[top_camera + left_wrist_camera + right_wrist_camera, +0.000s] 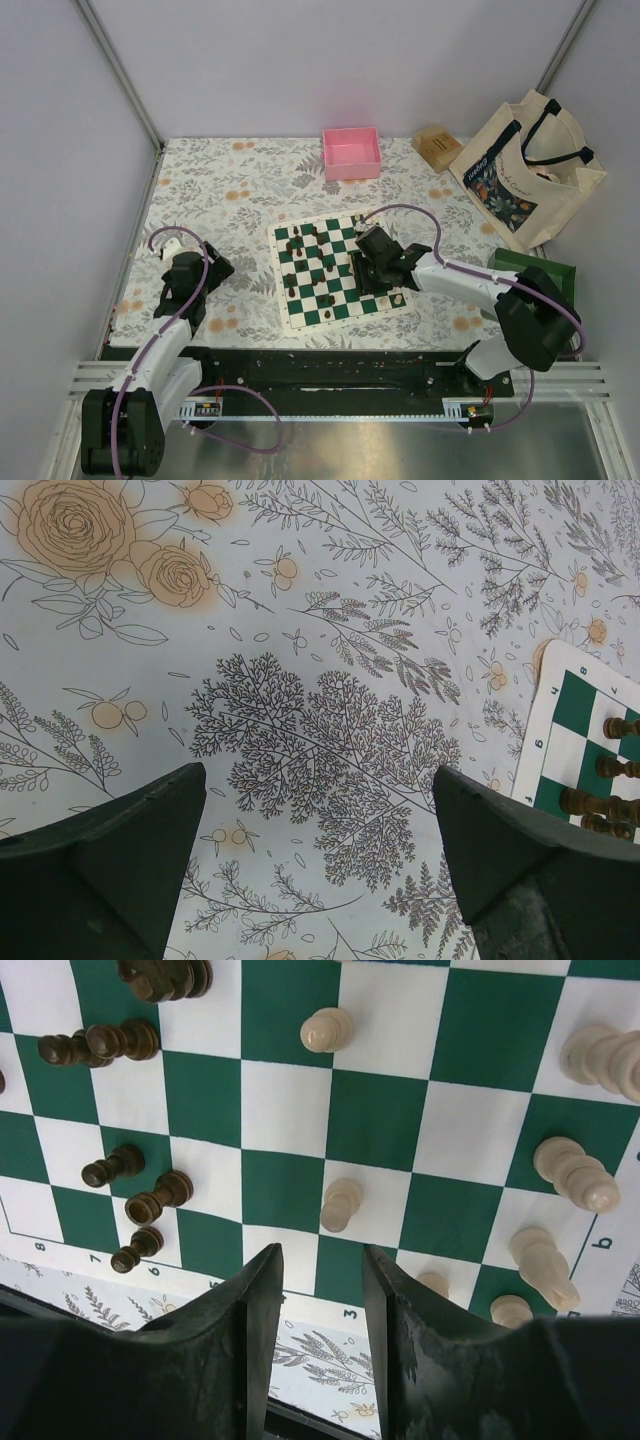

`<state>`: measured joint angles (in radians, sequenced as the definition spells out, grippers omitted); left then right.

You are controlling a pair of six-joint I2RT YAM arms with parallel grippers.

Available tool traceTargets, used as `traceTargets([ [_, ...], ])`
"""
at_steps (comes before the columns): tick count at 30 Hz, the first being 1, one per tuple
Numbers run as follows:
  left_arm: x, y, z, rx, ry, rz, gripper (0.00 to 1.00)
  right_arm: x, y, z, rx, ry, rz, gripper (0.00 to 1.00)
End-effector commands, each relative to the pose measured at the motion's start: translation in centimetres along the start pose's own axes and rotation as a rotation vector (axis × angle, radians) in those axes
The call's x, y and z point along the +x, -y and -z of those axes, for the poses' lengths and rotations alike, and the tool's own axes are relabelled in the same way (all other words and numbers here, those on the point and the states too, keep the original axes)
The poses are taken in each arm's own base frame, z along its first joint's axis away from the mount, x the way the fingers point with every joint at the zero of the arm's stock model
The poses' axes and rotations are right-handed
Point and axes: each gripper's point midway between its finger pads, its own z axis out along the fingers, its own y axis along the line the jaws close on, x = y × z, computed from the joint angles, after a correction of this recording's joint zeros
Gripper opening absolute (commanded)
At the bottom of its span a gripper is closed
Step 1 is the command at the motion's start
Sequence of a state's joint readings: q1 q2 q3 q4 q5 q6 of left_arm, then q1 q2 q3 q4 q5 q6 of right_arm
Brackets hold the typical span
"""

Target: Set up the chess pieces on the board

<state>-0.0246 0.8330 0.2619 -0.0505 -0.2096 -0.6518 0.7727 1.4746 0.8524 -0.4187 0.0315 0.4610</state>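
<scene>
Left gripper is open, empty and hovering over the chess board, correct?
Not quite. The left gripper is open and empty, but it hovers over the floral tablecloth, not the board. The left wrist view shows the board's edge off to the side.

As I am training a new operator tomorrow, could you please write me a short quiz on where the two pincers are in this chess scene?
1. True or false: the right arm's black pincer hangs over the flat green and white checked chess board.
2. Choose one: the left arm's black pincer is A) open above the floral printed tablecloth, beside the board; B) above the board's middle; C) shut on a chess piece.
3. Short answer: what colour is the small carved chess piece nearest the right pincer?
Key: 1 true; 2 A; 3 cream.
</scene>
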Motion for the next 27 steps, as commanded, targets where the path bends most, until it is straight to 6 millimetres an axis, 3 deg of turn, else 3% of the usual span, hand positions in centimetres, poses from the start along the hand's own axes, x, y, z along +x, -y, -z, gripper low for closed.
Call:
traceTargets([
  [1, -2.2, 1.6, 0.1, 0.05, 0.066, 0.012, 0.99, -2.4, -1.5, 0.0, -0.044, 0.05, -0.001, 0.47],
  [9, -2.3, 1.6, 0.1, 0.048, 0.067, 0.013, 0.99, -2.0, -1.3, -1.2, -0.023, 0.012, 0.001, 0.43],
  [11, -2.2, 1.6, 0.1, 0.05, 0.066, 0.012, 0.99, -2.1, -1.2, -1.3, -0.019, 0.013, 0.005, 0.36],
  [16, -2.3, 1.6, 0.1, 0.047, 0.068, 0.013, 0.99, -2.1, -0.9, -1.4, -0.001, 0.016, 0.009, 0.32],
  [19, -2.3, 1.6, 0.1, 0.049, 0.068, 0.012, 0.99, -2.1, -0.7, -1.1, 0.012, 0.02, 0.014, 0.26],
  [27, -2.2, 1.6, 0.1, 0.049, 0.068, 0.012, 0.99, -2.2, 0.7, 0.4, 0.059, 0.069, 0.012, 0.24],
])
